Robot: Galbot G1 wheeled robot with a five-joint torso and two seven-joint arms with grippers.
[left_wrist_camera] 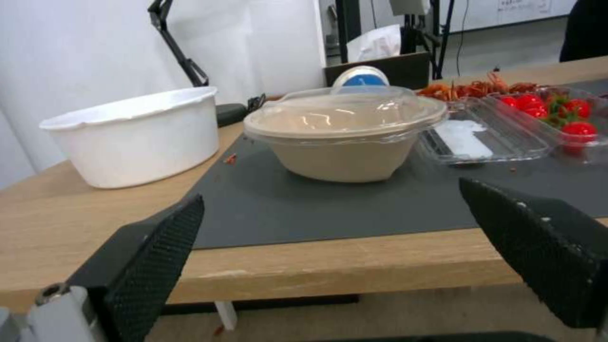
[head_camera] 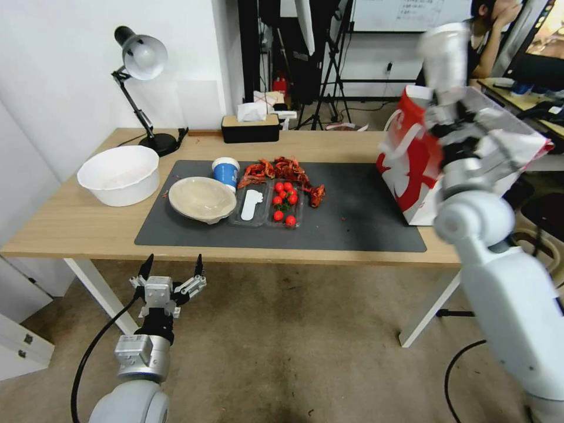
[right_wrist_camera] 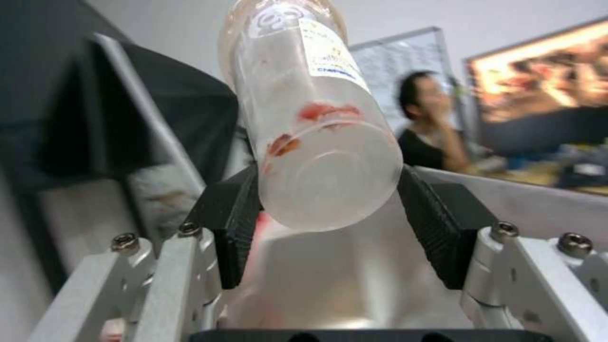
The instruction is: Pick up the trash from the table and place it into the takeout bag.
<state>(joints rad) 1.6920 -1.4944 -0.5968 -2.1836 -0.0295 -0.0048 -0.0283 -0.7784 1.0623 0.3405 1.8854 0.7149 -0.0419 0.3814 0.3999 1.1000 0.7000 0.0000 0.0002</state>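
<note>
My right gripper (head_camera: 449, 100) (right_wrist_camera: 329, 199) is raised above the open top of the takeout bag (head_camera: 408, 170), shut on the base of a clear plastic cup (head_camera: 445, 56) (right_wrist_camera: 310, 118) with red smears inside. On the dark mat (head_camera: 352, 217) lie a beige lidded bowl (head_camera: 202, 198) (left_wrist_camera: 345, 142), a blue-and-white paper cup (head_camera: 225, 171) (left_wrist_camera: 361, 76), red shell leftovers (head_camera: 282, 170) (left_wrist_camera: 475, 89) and a clear tray of cherry tomatoes (head_camera: 285, 202) (left_wrist_camera: 551, 109). In front of the table's (head_camera: 70, 223) front edge, my left gripper (head_camera: 172, 265) (left_wrist_camera: 330, 191) hangs open, facing the bowl.
A white tub (head_camera: 119, 174) (left_wrist_camera: 139, 133) stands on the table's left end. At the back are a black desk lamp (head_camera: 141, 59) and a black tissue box (head_camera: 250, 128). The bag stands at the mat's right edge. Tripods and a desk fill the room behind.
</note>
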